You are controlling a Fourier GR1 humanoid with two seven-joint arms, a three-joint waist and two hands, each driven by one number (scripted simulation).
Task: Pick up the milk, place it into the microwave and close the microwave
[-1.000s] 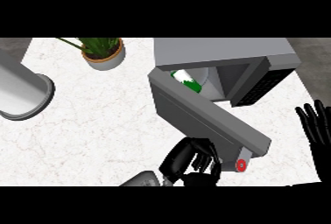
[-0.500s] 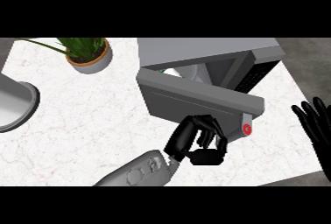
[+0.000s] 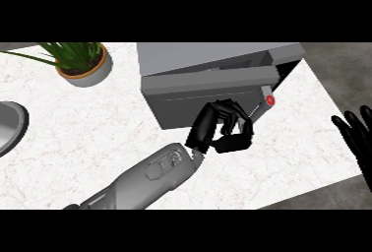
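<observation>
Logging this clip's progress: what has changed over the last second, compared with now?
The microwave door has swung from wide open to nearly shut, pushed by the left hand, which moved up against the door's front. The milk seen inside earlier is now hidden behind the door. The camera view shifted too, so the potted plant sits differently in frame. The right hand stays open, resting at the right edge.

Grey microwave (image 3: 210, 78) with red dot; white faintly veined worktop (image 3: 109, 123); black left hand (image 3: 222, 129); green plant (image 3: 73, 51) in grey-white pot with orange rim.
</observation>
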